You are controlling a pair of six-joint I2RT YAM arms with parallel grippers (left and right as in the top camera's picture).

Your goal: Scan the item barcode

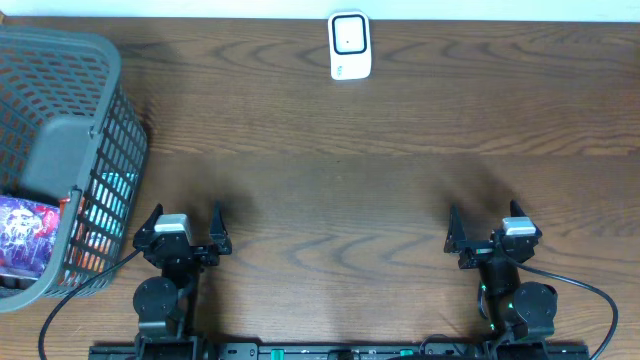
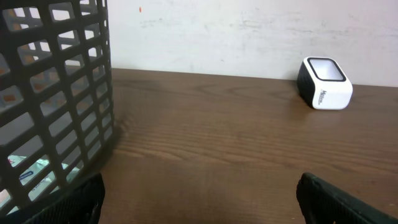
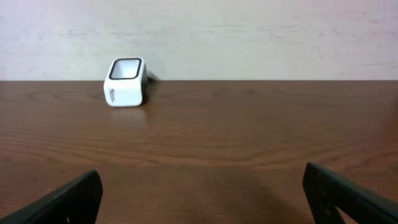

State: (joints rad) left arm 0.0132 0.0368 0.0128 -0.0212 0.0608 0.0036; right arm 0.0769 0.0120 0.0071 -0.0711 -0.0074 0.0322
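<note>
Scanner stands at the far edge of the table, about midway across and close to the pale wall. It is a small white block with rounded corners, a black-framed pale window on its slanted top and a short line of dark print on its side, too small to read. The basket, grey plastic mesh, stands at the left edge of the table, well apart from the scanner. In it lies a packet with a purple and white print and a red edge, just beside a flat grey piece; something teal shows through the mesh wall. Whether any of them shows a barcode I cannot tell. The left gripper hangs at the near edge just beside the basket, jaws spread wide and holding nothing. The right gripper hangs at the near right, well apart from scanner and basket, jaws likewise wide and empty. Both point toward the far edge.
</note>
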